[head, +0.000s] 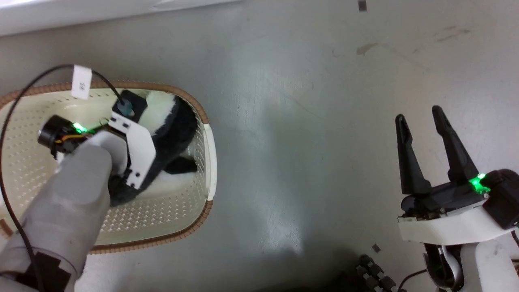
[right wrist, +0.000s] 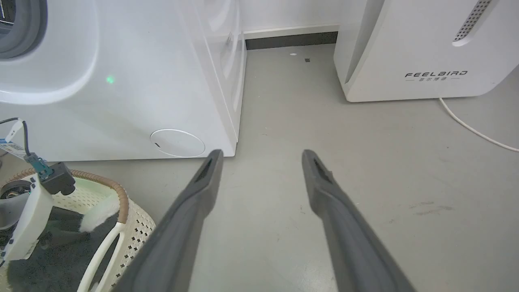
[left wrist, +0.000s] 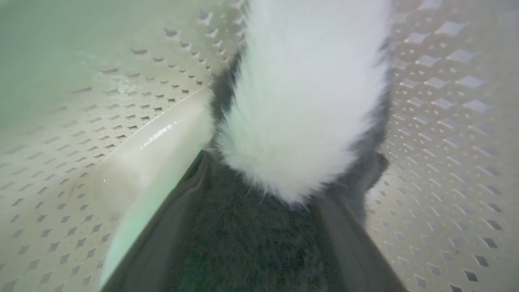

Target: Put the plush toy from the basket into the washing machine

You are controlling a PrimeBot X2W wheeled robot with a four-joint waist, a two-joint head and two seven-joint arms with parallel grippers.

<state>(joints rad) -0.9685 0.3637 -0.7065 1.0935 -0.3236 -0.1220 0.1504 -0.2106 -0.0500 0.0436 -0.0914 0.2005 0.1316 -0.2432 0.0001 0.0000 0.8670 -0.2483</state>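
Observation:
The plush toy (head: 178, 125), black with a white patch, lies in the cream basket (head: 202, 162) on the floor at the left. My left arm reaches down into the basket, and its white wrist mount (head: 138, 150) covers the fingers in the head view. In the left wrist view my left gripper (left wrist: 279, 178) stands open, its fingers (left wrist: 162, 227) spread to either side of the toy's black fur (left wrist: 251, 243), just below the white patch (left wrist: 300, 101). My right gripper (head: 419, 113) hangs open and empty over bare floor. The washing machine (right wrist: 121, 81) stands behind the basket (right wrist: 121, 198).
The washer's grey door seal (right wrist: 20, 28) shows at the top left of the right wrist view. A white FEELBIRD appliance (right wrist: 425, 48) stands to the right of the washer, with a white cable (right wrist: 474, 129) trailing over the floor. Grey floor (head: 304, 162) lies between the basket and my right arm.

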